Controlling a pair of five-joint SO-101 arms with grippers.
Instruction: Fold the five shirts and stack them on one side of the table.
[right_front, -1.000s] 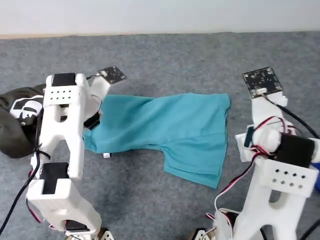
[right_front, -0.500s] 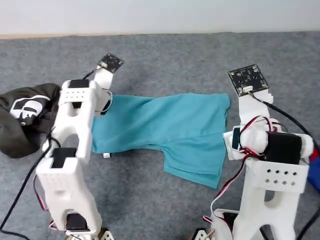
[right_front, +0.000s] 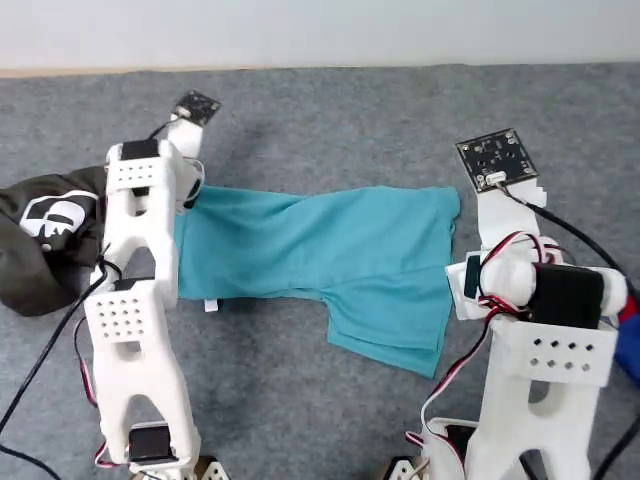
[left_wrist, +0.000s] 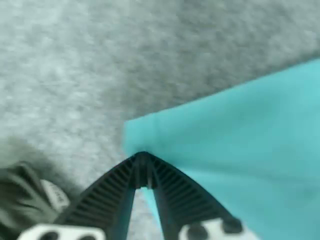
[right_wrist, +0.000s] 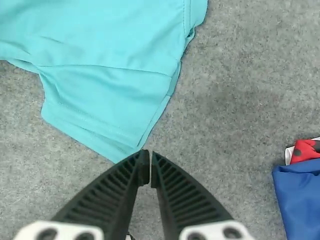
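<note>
- My left gripper (left_wrist: 142, 159) was closed at the upper left corner of the teal shirt (right_front: 340, 250), its jaws pressed together on top of the fabric with nothing pinched between them.
- My right gripper (right_wrist: 145, 159) was closed on nothing, well above the grey table (right_front: 330, 120) just beside the shirt's lower right corner.
- The shirt lay spread across the middle of the table, already folded in half lengthwise, with its sleeves lying flat on each other at the lower right.
- Risk: my left jaws only pressed on top of the cloth, so a pull could let the corner slip out.
- Risk: with no corner held, dragging would probably skew or wrinkle the shirt rather than fold it.
- Risk: the black garment (right_front: 40, 240) at the left edge sat near my left arm and could get swept along.
- Risk: my right gripper would need to open before it could take any fabric.
- Writing: a small white tag (right_front: 210, 305) showed at the shirt's lower left edge, too small to read.
- The black garment carried a white print, and a blue garment (right_wrist: 300, 195) had a red patch beside it; I could read no words on either.
</note>
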